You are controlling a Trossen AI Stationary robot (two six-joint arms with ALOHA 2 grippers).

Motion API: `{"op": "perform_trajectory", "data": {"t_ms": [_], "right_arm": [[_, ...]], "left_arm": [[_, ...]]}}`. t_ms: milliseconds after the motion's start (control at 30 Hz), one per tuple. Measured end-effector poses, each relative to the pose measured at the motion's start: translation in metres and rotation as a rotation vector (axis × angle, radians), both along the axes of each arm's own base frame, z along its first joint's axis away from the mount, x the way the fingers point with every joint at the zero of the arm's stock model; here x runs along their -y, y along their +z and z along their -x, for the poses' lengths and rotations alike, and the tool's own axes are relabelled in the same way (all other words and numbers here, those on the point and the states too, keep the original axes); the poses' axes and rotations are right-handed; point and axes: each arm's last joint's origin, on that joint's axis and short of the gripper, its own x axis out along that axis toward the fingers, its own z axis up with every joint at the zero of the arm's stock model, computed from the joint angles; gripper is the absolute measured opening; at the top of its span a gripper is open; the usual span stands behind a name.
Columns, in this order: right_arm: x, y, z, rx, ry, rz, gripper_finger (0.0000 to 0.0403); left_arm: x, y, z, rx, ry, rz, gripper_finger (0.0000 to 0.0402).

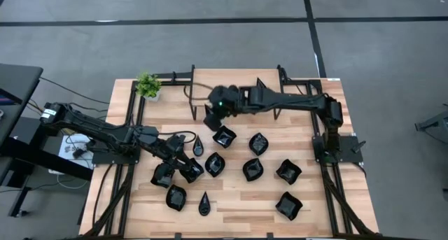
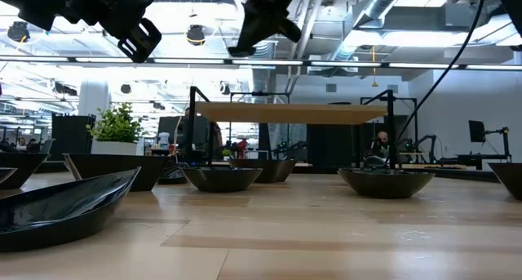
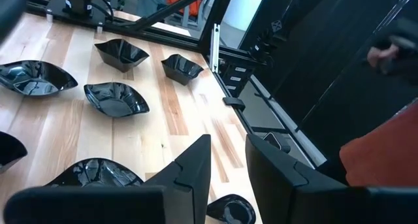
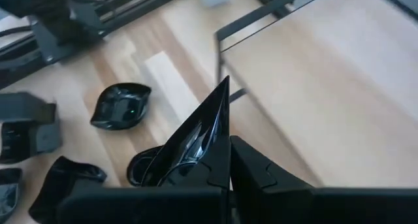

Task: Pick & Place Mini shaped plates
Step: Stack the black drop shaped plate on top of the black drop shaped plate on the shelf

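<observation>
Several glossy black mini shaped plates lie on the wooden table, among them a squarish plate and a teardrop plate. My right gripper hangs high above the far middle of the table, shut on one black plate. My left gripper waits well above the plates at the near left. Its fingers are open, and bare table and a small black plate beyond show between them. My right gripper pinches the black plate by its wall between its two fingers. The fingers slant down from the table's right side. The plate's pointed end sticks out past the fingertips, and the plate is lifted clear of the table.
A small green potted plant stands at the far left corner. A raised wooden shelf on a black frame stands along the far edge. Black rails run along the table's left and right sides. Bare wood shows near the front.
</observation>
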Motion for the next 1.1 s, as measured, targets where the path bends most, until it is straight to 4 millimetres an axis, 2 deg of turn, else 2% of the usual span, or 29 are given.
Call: {"op": "perform_trajectory", "data": {"t_ms": [367,533,733,1100], "right_arm": [[0.067,0.05,0.035,0.005,-0.104,-0.088,0.0],[0.091,0.068,0.056,0.014,-0.153,-0.118,0.0],[0.108,0.084,0.08,-0.032,-0.181,-0.115,0.0],[0.125,0.091,0.117,-0.143,-0.215,-0.104,0.0]], "left_arm": [[0.0,0.0,0.0,0.003,0.0,0.001,0.0097],[0.0,0.0,0.0,0.004,0.0,0.001,0.0097],[0.0,0.0,0.0,0.001,0.001,0.007,0.0097],[0.0,0.0,0.0,-0.007,0.005,0.023,0.0097]]}}
